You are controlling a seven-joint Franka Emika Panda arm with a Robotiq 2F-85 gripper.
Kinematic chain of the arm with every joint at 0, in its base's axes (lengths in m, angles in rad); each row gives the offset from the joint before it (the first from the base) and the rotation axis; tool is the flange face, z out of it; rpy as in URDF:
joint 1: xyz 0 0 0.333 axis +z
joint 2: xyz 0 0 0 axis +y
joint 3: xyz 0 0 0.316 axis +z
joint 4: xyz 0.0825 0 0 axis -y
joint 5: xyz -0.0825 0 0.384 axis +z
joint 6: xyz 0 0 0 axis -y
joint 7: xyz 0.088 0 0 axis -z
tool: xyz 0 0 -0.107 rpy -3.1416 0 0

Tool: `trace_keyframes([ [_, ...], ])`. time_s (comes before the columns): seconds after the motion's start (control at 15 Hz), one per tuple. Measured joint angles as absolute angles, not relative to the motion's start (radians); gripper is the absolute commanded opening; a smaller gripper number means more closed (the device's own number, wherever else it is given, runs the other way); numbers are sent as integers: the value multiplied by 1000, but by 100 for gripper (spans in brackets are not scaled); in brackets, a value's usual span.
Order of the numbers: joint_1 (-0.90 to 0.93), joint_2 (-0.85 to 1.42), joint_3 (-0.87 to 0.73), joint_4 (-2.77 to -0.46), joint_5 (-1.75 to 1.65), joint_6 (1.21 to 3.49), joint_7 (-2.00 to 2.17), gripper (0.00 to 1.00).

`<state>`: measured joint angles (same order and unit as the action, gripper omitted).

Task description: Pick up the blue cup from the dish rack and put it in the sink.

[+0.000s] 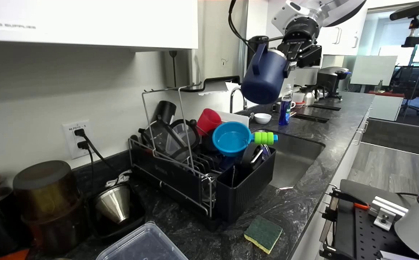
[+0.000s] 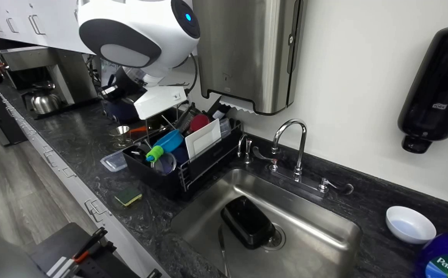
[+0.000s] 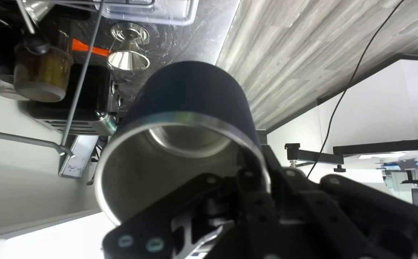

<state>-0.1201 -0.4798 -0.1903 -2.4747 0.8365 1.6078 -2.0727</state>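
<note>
The blue cup (image 1: 263,77) is a dark navy mug with a handle and a steel rim. It hangs in the air above the dish rack (image 1: 169,180), tilted. My gripper (image 1: 291,65) is shut on its wall near the rim. In the wrist view the cup (image 3: 194,90) shows its open mouth, and my gripper (image 3: 261,165) has one finger inside the rim and one outside. The steel sink (image 2: 316,239) lies beside the rack; it also shows in an exterior view (image 1: 292,162). In an exterior view my arm partly hides the gripper (image 2: 121,90).
A black dish (image 2: 249,222) and a knife (image 2: 223,247) lie in the sink. A faucet (image 2: 303,146) stands behind it. The towel dispenser (image 2: 247,50) and a white cabinet (image 1: 86,21) hang above the counter. The rack holds a blue pan (image 1: 231,138). A sponge (image 1: 263,233) lies in front.
</note>
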Motion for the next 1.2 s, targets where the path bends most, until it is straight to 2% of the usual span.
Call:
trace_keyframes([
  [0.4, -181, -467, -277, -2398, 692, 1637, -2073, 2],
  [1.2, -245, -269, -444, -2208, 555, 1913, -2073, 2],
])
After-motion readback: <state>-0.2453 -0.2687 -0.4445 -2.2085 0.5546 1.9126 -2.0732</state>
